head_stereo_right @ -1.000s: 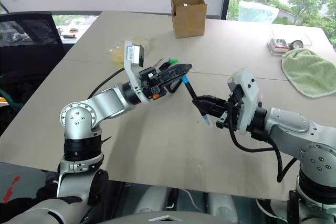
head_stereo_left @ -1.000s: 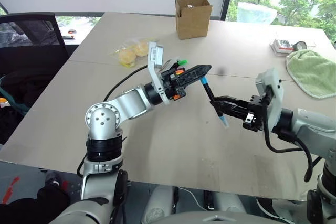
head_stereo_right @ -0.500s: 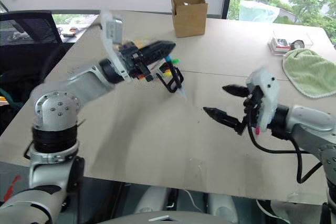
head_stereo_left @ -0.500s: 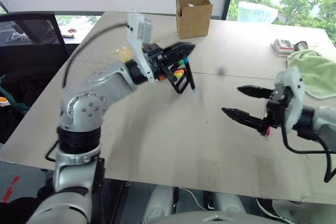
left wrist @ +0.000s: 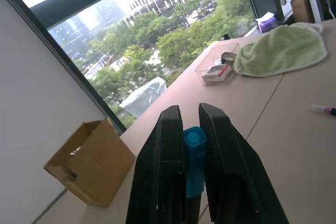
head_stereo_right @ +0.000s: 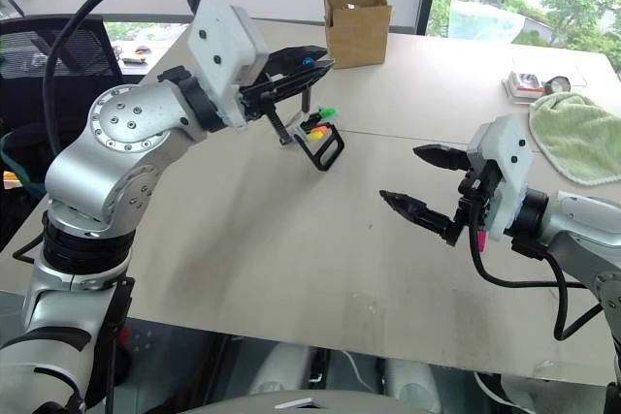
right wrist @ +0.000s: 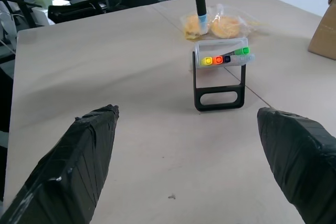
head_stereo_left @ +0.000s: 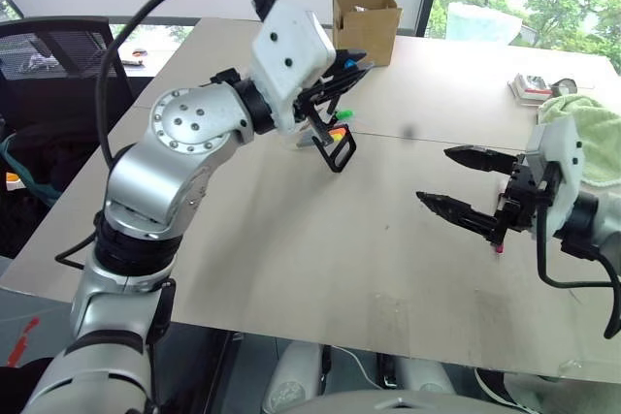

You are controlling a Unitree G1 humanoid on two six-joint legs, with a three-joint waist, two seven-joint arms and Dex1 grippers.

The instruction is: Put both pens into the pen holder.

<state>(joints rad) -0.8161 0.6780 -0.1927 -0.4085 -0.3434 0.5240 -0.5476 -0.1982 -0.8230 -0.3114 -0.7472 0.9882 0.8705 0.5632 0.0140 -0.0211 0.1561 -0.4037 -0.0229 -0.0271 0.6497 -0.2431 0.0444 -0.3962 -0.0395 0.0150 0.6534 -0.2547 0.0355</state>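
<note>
Blk pen holder (right wrist: 219, 85) w/ yellow, orange, green tips; lt-blue pen (left wrist: 193, 153) end; green towel (left wrist: 281, 51).

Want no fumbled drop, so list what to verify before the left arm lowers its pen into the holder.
1. Left gripper shut on blue-ended pen: ok.
2. Pen's lower end lined up over pen holder: cannot tell.
3. Holder upright on table: ok.
4. Right gripper open, empty, apart from the holder: ok.
5. Pink-ended pen in the holder: not ok, it lies on the table.
</note>
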